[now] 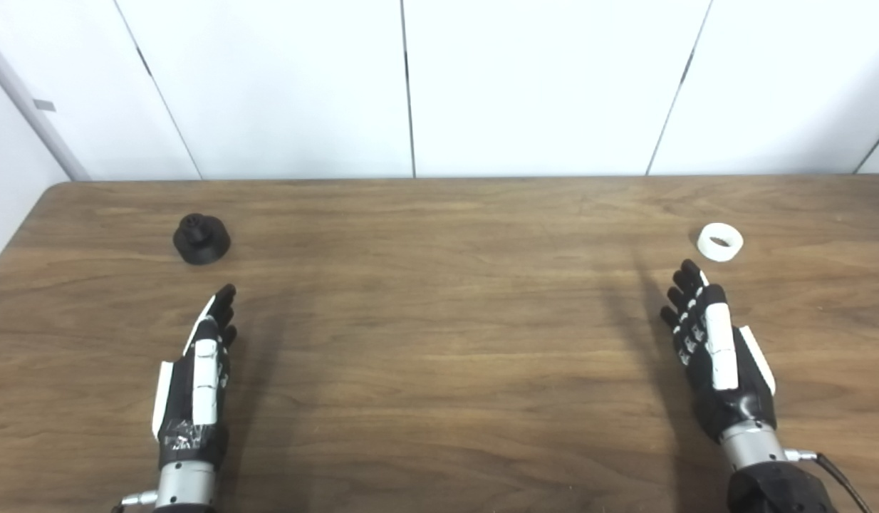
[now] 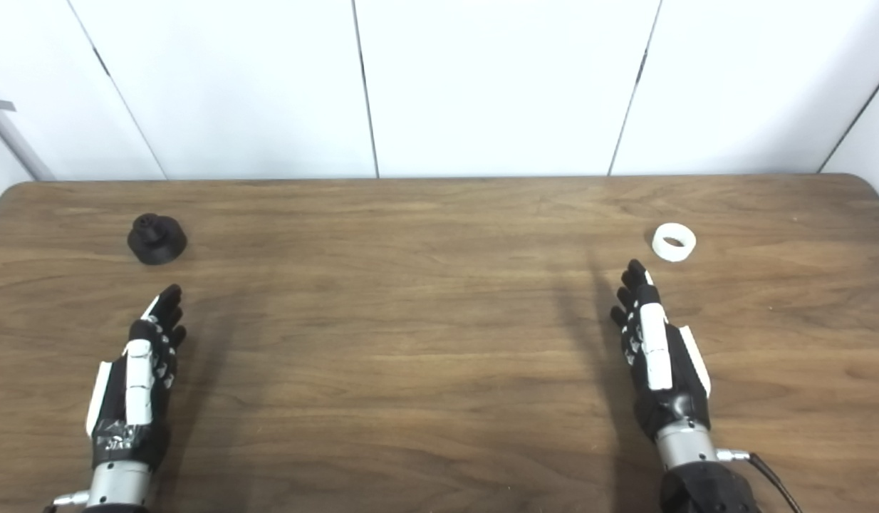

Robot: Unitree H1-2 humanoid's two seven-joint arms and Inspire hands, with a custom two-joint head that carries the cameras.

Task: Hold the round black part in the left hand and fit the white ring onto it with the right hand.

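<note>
**Both parts on the table, both hands empty**

Nothing picked up yet. Round black part (image 1: 201, 239) sitting on the table (image 1: 439, 342) toward the far left, flat base down with a narrower hub pointing up, so its axis stands vertical. White ring (image 1: 720, 241) lying flat toward the far right, hole facing up, axis vertical too.

Left hand (image 1: 197, 377) extended edge-on above the wood, fingers straight and loosely apart, holding nothing; fingertips aimed forward, the black part ahead of them, slightly left of their line and clearly apart from them. Right hand (image 1: 717, 349) likewise stretched out and empty, fingers a little spread; the ring just beyond its fingertips and a touch to the right, near but not touching. Right hand plainly closer to its target than the left hand to the black part. Each part on its own hand's side, well apart from the other, so no crossing of arms needed.

Probably hovering rather than resting on the surface, judging by the shadows beside each arm, though hard to confirm from this angle.

Brown wood-grain tabletop with rounded corners; plain white panelled wall (image 1: 439, 85) behind.
</note>
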